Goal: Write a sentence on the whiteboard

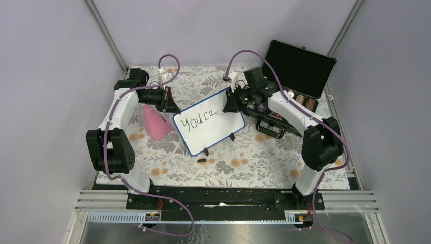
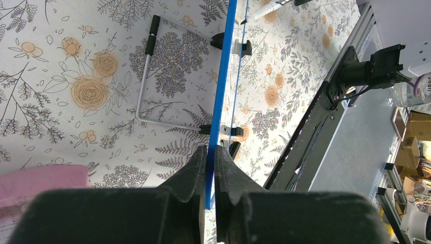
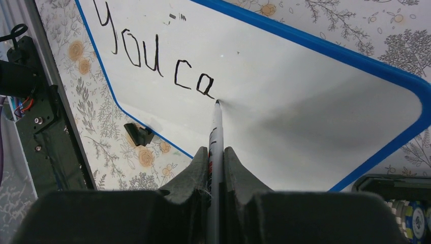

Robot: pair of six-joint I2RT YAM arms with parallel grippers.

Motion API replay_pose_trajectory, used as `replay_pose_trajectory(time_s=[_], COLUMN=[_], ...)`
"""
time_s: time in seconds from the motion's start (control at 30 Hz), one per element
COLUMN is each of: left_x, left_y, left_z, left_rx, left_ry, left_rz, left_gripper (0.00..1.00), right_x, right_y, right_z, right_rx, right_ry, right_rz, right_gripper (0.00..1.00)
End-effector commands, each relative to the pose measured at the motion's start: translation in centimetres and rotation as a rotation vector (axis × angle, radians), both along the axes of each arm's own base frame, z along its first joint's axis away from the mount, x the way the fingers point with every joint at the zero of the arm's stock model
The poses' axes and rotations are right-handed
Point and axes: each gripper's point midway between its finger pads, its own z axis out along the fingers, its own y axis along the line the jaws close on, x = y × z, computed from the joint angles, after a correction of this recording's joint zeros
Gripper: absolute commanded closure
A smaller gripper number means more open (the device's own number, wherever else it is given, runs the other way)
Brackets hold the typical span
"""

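Observation:
The whiteboard (image 1: 218,129) lies tilted on the flowered table, its blue frame running round a white face (image 3: 305,86). Dark lettering (image 3: 152,61) on it reads "You ca" (image 1: 199,121). My right gripper (image 3: 216,150) is shut on a grey marker (image 3: 215,129), whose tip touches the board just after the "a". From above, the right gripper (image 1: 229,104) is over the board's right part. My left gripper (image 2: 210,148) is shut on the board's blue edge (image 2: 223,76), at the far left corner in the top view (image 1: 170,104).
A pink wedge (image 1: 155,122) sits just left of the board. An open black foam-lined case (image 1: 300,66) stands at the back right behind the right arm. A small dark cap (image 1: 202,160) lies near the board's front. A wire stand (image 2: 145,86) and black clip feet (image 3: 138,134) hang under the board.

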Motion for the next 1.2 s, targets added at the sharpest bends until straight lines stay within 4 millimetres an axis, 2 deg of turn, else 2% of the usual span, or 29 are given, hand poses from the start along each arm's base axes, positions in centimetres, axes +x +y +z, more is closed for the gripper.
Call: replay_pose_trajectory(time_s=[0.0, 0.63, 1.17], left_x=[0.7, 0.6, 0.6], left_y=[-0.1, -0.2, -0.3], left_z=[0.8, 0.7, 0.6], left_rx=[0.020, 0.020, 0.020], left_ry=[-0.058, -0.054, -0.052], left_rz=[-0.013, -0.017, -0.017], left_gripper=[1.00, 1.00, 1.00], right_x=[0.1, 1.7, 2.0], right_y=[-0.6, 0.2, 0.3], right_z=[4.0, 4.5, 2.3], right_rx=[0.051, 0.068, 0.041], right_ry=[-0.088, -0.097, -0.060], right_rz=[0.002, -0.007, -0.011], right_gripper=[1.00, 1.00, 1.00])
